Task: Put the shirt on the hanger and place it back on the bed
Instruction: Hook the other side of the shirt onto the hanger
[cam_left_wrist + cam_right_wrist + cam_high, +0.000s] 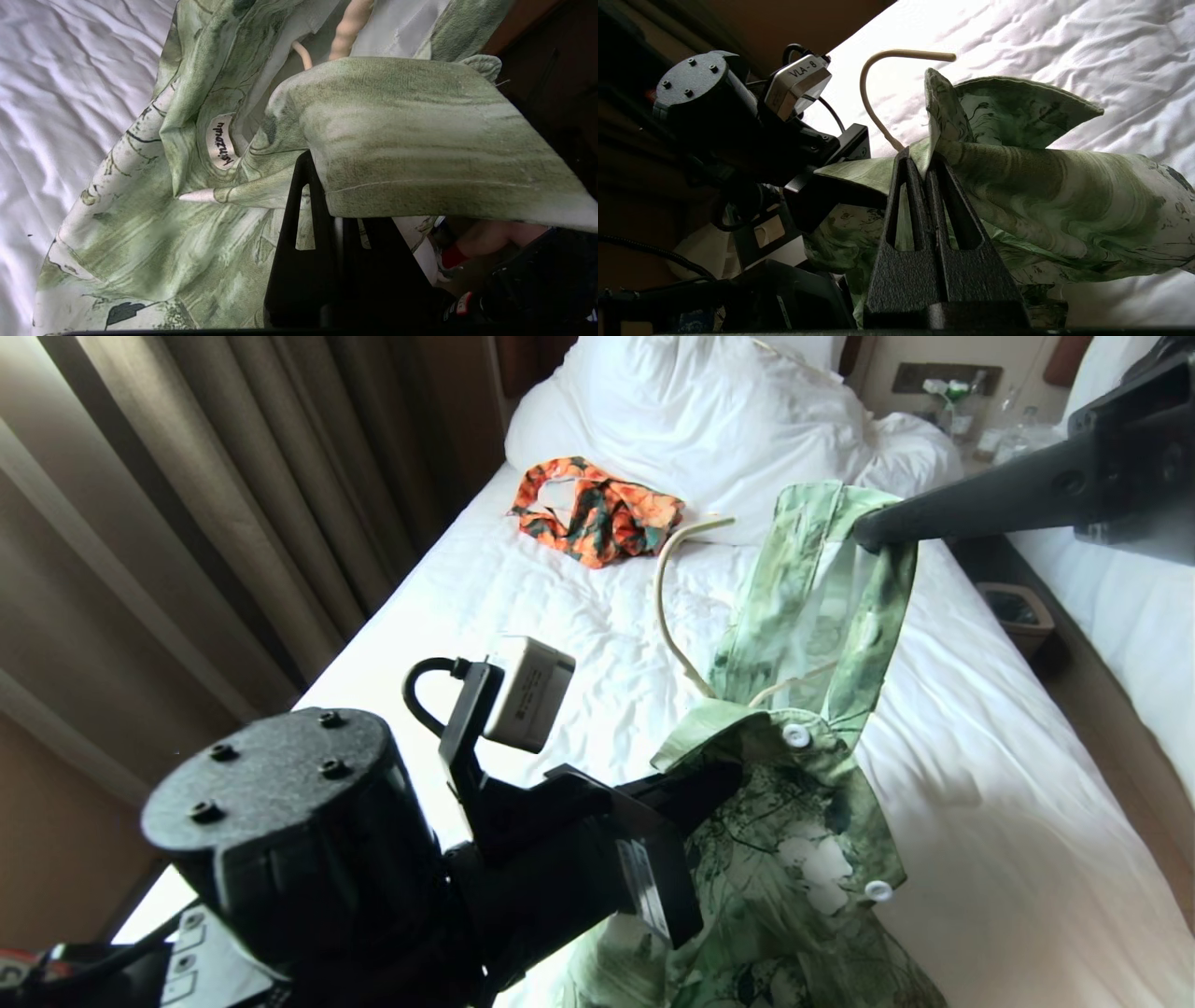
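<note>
Green floral cloth was pinched by both grippers: the left gripper (719,784) clamped the shirt (803,859) at its collar, and the right gripper (864,534) clamped a raised edge of it, spreading it above the bed (523,607). One cream hanger (665,607) sat partly inside the neck opening (hook poking out toward the pillows). Doing this well probably meant keeping the collar stretched so the hanger's shoulders seated. Two garments showed: this shirt and one orange patterned garment (597,513).

Left gripper (719,784) low and near, right gripper (864,534) raised, fingers (906,161) closed
</note>
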Controlling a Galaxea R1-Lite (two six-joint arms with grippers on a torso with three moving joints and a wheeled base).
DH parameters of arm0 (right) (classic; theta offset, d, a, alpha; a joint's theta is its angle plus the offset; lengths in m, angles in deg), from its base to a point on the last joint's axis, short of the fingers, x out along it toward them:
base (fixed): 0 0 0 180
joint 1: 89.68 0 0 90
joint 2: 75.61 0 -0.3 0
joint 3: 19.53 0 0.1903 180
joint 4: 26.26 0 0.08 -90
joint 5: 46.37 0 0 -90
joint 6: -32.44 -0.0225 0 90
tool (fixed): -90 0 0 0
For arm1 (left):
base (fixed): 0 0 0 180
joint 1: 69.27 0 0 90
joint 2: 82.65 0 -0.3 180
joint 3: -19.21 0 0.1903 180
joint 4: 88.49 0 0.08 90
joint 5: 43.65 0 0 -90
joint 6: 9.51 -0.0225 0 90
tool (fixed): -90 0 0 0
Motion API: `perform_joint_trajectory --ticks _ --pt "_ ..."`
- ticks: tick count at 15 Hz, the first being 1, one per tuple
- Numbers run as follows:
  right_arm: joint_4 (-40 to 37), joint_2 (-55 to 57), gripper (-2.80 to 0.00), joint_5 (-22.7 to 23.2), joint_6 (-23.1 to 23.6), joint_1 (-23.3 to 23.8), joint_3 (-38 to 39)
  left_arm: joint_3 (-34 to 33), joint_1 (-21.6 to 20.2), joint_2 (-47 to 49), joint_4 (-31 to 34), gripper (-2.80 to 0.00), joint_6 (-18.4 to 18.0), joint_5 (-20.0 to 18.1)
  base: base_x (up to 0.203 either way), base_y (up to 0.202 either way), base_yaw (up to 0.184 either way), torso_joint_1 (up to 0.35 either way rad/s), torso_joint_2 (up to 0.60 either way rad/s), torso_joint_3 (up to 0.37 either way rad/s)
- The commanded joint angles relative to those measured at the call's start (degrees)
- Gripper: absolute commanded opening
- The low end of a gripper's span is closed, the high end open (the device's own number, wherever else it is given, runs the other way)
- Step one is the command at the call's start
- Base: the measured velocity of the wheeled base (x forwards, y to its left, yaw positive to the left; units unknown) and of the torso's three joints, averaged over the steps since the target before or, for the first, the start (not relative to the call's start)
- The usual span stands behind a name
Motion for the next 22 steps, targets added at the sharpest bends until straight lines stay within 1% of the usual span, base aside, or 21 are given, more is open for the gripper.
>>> perform_joint_trajectory --ticks 1,2,4,7,9,15,17,19,22 --pt "-0.2 -0.92 -2.8 3.78 0.02 -0.17 0.02 0.28 0.94 0.7 -0.34 -2.8 0.06 0.12 0.0 0.0 0.0 0.0 0.0 0.0" --pt "-0.44 -1.49 -2.8 5.57 0.02 -0.26 0.08 0.49 1.2 0.39 -0.38 -2.8 -0.03 0.25 0.0 0.0 0.0 0.0 0.0 0.0" --pt "-2.24 -2.51 -2.8 5.84 0.13 -0.57 0.09 0.68 1.03 0.12 -1.7 -2.8 -0.01 0.49 0.0 0.0 0.0 0.0 0.0 0.0" --pt "-6.45 -4.4 -2.8 5.84 1.24 -0.97 0.12 1.44 0.85 0.02 -3.28 -2.8 -0.03 2.92 0.0 0.0 0.0 0.0 0.0 0.0" --pt "-6.74 -4.66 -2.8 5.85 1.25 -0.88 0.38 1.63 0.94 -0.25 -3.29 -2.8 0.05 3.78 0.0 0.0 0.0 0.0 0.0 0.0" --pt "-6.65 -4.66 -2.8 6.02 1.25 -2.28 4.31 2.22 0.9 -0.76 -3.34 -2.8 0.06 3.95 0.0 0.0 0.0 0.0 0.0 0.0" --pt "-6.56 -4.39 -2.8 6.1 1.25 -2.29 4.57 2.51 0.94 -0.96 -3.36 -2.8 0.06 4.85 0.0 0.0 0.0 0.0 0.0 0.0" --pt "-6.71 -4.54 -2.8 6.1 1.25 -2.38 4.81 2.58 0.94 -1.13 -3.38 -2.8 0.06 4.86 0.0 0.0 0.0 0.0 0.0 0.0" --pt "-6.88 -5.18 -2.8 5.96 1.25 -2.35 4.92 2.34 1.02 -0.96 -6.66 -2.8 -0.03 5.12 0.0 0.0 0.0 0.0 0.0 0.0"
